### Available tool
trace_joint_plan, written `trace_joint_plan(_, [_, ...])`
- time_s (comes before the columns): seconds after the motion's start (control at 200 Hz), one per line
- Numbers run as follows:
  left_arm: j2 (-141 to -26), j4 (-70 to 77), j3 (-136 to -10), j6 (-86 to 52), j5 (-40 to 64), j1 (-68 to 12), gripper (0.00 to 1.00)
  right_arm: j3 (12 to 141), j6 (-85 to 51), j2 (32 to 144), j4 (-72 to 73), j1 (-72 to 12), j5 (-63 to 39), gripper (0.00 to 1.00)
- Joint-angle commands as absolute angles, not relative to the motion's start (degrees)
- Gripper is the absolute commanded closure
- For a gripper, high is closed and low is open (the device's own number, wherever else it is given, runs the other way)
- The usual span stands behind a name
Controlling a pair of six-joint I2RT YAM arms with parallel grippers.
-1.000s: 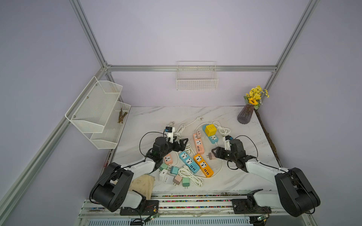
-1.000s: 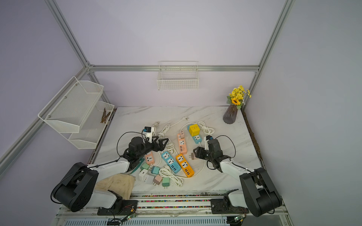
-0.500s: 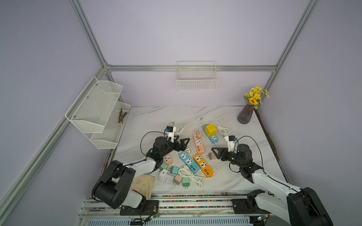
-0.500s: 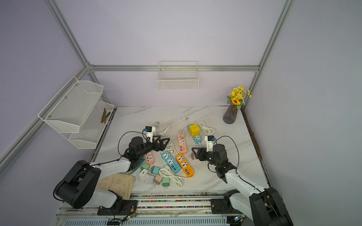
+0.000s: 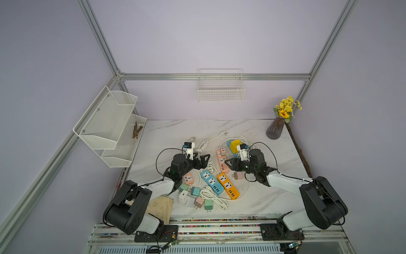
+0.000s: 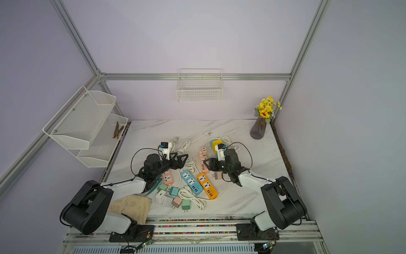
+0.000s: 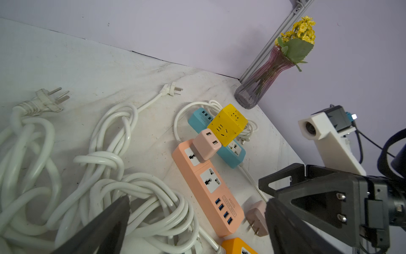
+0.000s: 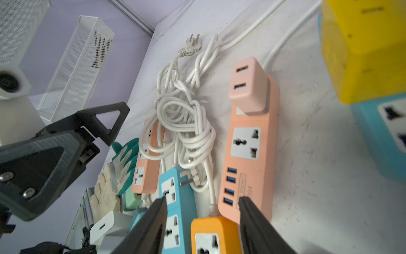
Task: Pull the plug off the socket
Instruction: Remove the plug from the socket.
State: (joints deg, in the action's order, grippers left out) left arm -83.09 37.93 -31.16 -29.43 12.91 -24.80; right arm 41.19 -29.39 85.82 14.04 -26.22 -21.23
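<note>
Your left fingers (image 7: 105, 226) stood spread close to their full width and held nothing. They hung over the tangle of knotted white cables (image 7: 103, 176), near the long salmon-pink power strip (image 7: 208, 187).

Your right fingers (image 8: 257, 226) stood partly apart, with nothing clamped between them. In the right wrist view one lay across the salmon strip's end with the blue USB ports and the other over the light-blue power strip (image 8: 186, 204). The end of the orange power strip (image 8: 215, 226) showed between them. Whether the finger touched the salmon strip could not be told.

The small pale-pink square plug (image 8: 248, 84), with two USB slots on its face, was seated in the salmon strip's outermost socket, at the end away from your right fingers. The socket next to it was bare.

In both top views that strip lay between your two arms, near the middle of the white marble surface (image 5: 259, 204).

A yellow cube socket (image 7: 227, 124) sat on a second light-blue strip (image 7: 230, 158) just beyond the plug. A loose dusty-pink adapter (image 7: 256, 216) lay on the surface, prongs out, near the salmon strip's USB end.
</note>
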Motion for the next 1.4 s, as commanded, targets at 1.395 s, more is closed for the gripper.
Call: trace_joint_plan(1.395, [-92.1,38.1,-37.3,-42.9,21.1,-23.7,0.23,105.7,-17.0,126.4,-43.1,-34.0,15.8,0.59])
